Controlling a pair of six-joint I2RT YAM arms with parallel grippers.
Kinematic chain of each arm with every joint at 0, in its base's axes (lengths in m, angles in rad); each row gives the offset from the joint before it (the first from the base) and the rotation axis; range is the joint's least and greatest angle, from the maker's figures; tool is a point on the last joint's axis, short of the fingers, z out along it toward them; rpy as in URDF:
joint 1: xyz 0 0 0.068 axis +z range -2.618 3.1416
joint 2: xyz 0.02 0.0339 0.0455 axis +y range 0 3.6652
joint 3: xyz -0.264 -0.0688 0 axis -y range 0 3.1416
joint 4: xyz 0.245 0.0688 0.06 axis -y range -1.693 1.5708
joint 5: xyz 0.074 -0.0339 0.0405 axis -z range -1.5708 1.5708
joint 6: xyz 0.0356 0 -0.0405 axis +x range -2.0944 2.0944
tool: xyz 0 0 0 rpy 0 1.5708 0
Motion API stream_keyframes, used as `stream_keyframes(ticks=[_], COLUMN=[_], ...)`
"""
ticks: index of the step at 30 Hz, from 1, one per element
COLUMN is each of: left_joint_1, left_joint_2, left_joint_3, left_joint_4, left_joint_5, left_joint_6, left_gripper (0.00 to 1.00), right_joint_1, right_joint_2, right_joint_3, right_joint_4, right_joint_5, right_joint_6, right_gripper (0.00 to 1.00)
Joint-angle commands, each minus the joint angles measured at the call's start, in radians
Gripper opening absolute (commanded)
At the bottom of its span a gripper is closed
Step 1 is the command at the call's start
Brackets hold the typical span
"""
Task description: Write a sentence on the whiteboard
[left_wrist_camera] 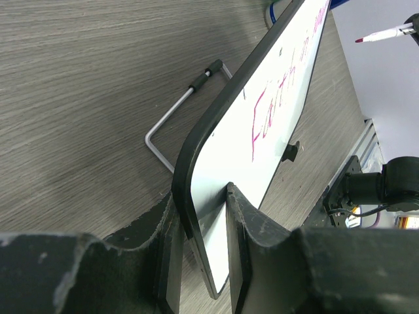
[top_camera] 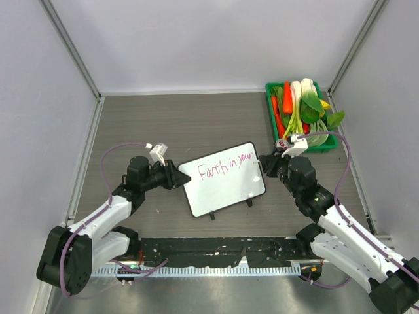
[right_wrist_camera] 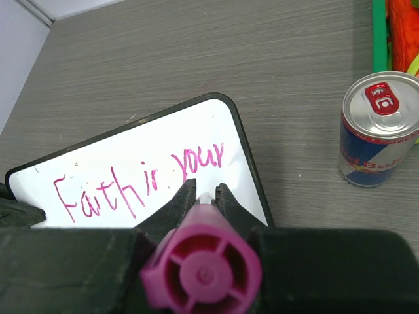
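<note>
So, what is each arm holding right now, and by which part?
The left gripper clamps the whiteboard by its left edge, near a corner. The right gripper holds a pink marker by its barrel, tip toward the board.

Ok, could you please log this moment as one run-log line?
left fingers: clamping white rectangular whiteboard | right fingers: shut on pink marker | pink handwriting: "Faith in your"

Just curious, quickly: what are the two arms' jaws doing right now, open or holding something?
Left gripper: jaws closed on the whiteboard edge.
Right gripper: jaws closed on a pink marker.
</note>
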Motion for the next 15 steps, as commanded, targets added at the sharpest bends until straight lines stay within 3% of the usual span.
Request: stream_keyframes(ticks=[1,15], left_joint_1=[0.008,0.008], left_joint_2=[0.01,0.002], left_joint_3=[-0.015,-0.021], left_joint_4=[-0.013,-0.005], left_joint_5=[-0.059,-0.054], left_joint_6=[0.071,0.071], left_gripper=[0.0,0.0], right_joint_1=[-0.002,-0.002], right_joint_2=[-0.005,0.001], right_joint_3=[0.014,0.034], right_joint_4=[0.024,-0.025], right_joint_5=[-0.014,-0.028], right_joint_6=[-0.029,-0.052], right_gripper=[0.01,0.01])
